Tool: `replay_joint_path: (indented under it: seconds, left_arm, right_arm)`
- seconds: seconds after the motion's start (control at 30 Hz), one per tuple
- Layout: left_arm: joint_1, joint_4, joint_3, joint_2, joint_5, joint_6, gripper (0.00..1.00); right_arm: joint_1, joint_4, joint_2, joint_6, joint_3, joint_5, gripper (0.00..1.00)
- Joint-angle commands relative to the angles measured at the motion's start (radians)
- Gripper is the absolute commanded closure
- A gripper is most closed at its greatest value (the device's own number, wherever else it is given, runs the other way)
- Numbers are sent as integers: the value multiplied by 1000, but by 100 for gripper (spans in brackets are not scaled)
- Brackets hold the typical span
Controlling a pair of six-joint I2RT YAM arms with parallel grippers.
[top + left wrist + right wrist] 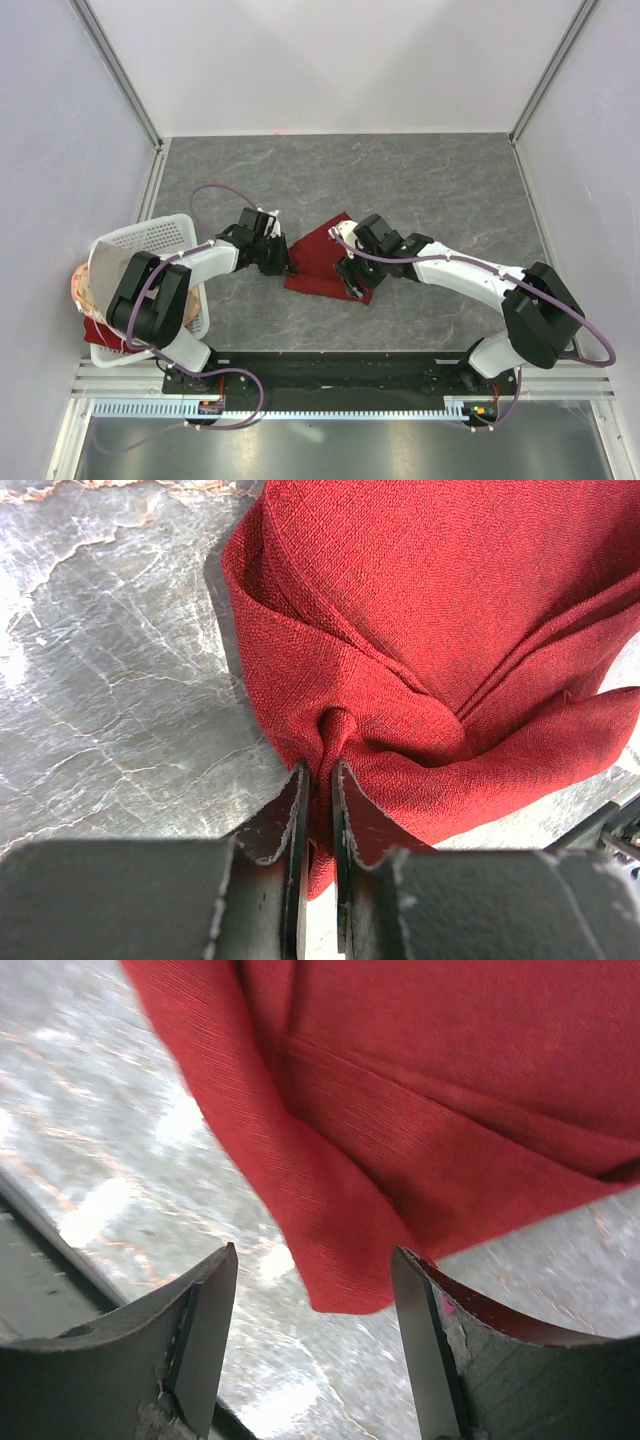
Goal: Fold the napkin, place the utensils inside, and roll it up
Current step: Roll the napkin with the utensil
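The napkin (322, 258) lies near the middle of the surface (450, 190), gathered into a rough fold. At least 2 layers show, and the edges are not squared up. I judge the folding step to be in hand, not finished. I see no utensils on the cloth or beside it, so placing them and rolling it up are both left to do.

My left end effector (320, 775) sits at the napkin's 9 o'clock edge, its fingers nearly pressed together and pinching a bunched ridge of the red fabric. My right end effector (312, 1252) is at the napkin's 5 o'clock corner, its fingers spread wide and gripping nothing. That corner lies just beyond the tips, and I cannot tell whether either finger touches it.

A white basket (160, 232) at the surface's 9 o'clock side holds a red cloth (105, 268).
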Motion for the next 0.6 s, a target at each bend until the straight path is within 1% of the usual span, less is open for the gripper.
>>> replay_joint_path:
  seconds: [0.0, 0.13, 0.2, 0.33, 0.43, 0.53, 0.57]
  left_arm:
    - [6, -55, 14, 21, -15, 62, 98]
    - [4, -54, 10, 17, -16, 62, 98]
    - [4, -55, 8, 17, -15, 62, 98]
    - [4, -54, 11, 17, -16, 66, 98]
    - [4, -55, 16, 21, -16, 66, 98]
    - [4, -54, 16, 20, -16, 68, 98]
    - [4, -54, 16, 20, -19, 68, 98]
  right_arm:
    - [26, 1, 28, -15, -6, 118, 29]
    - [43, 16, 48, -60, -1, 129, 28]
    - [47, 28, 60, -68, -5, 133, 25]
    - [59, 35, 92, -75, -7, 146, 25]
    - [76, 22, 121, -80, -1, 143, 25]
    - [90, -25, 134, -80, 11, 140, 28]
    - [92, -51, 140, -77, 16, 135, 30]
